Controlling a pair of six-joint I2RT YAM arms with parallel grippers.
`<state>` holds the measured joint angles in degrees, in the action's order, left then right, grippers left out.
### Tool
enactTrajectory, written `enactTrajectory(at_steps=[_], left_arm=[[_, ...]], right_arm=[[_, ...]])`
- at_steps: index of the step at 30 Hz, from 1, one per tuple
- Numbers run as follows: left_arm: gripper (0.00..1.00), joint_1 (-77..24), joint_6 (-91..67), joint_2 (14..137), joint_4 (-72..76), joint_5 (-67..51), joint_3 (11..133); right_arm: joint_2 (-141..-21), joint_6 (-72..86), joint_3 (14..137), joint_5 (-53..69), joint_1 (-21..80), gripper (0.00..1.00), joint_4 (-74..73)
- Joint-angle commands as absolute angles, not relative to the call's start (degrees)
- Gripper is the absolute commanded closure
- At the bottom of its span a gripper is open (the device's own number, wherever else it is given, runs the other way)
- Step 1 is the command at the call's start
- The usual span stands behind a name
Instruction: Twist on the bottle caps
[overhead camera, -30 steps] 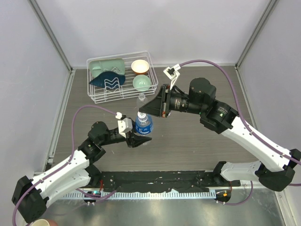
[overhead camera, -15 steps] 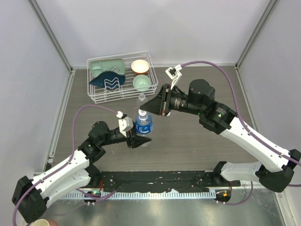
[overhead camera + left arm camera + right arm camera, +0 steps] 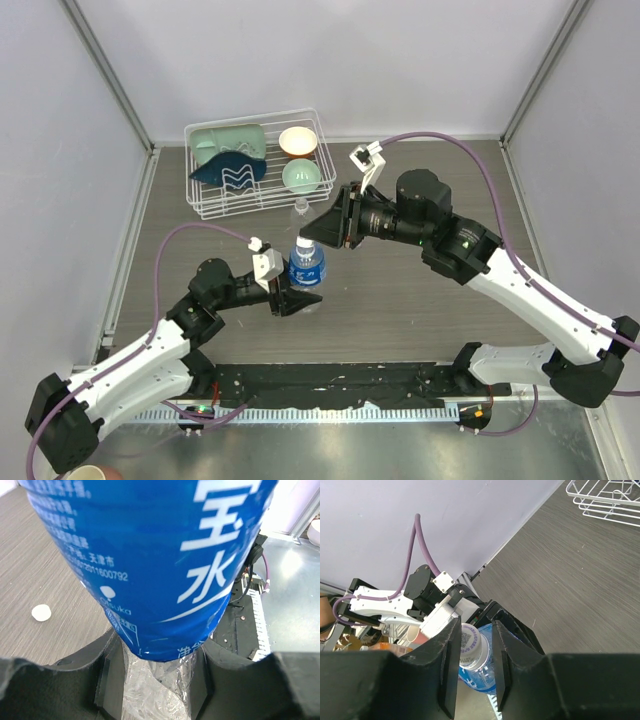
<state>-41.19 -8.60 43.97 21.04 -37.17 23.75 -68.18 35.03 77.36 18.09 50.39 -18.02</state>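
**Cap at the neck of the upright bottle, 2 arms engaged**

The left gripper (image 3: pixel 296 300) has its jaws clamped low on the blue-label bottle (image 3: pixel 306 262), 1 jaw on each side of the clear base below the label. This holds the bottle upright above the desk (image 3: pixel 400 310).

The bottle's long axis is vertical and passes straight up between the jaws of the right gripper (image 3: pixel 476 655), which reaches in from the far side at neck height. The white cap (image 3: pixel 471 642) sits on the neck, directly between these 2 jaws. Whether they press on the cap or stand just off it cannot be told.

The coming move probably depends on the right jaws staying centred on that vertical axis, so that turning the cap does not tilt it. The right arm is the nearer to the cap, and the left serves as the brace.

A plain bottle (image 3: pixel 299 212) stands just beyond the right jaws, toward the wire basket (image 3: pixel 255 208). A small white disc, likely the second cap (image 3: pixel 41 612), lies on the desk beside the left jaws.
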Motion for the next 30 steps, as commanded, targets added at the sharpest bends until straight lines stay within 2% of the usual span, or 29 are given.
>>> enactTrajectory(at_steps=[1, 30], left_arm=[[1.00, -40.96, -8.70, 42.89, 29.62, -36.21, 25.84], [1.00, -40.52, -10.55, 43.77, 26.89, -36.47, 23.82]], right_arm=[[-68.99, 32.35, 77.43, 18.63, 50.71, 0.66, -24.17], [-71.10, 27.95, 85.25, 17.84, 50.80, 0.64, -26.10]])
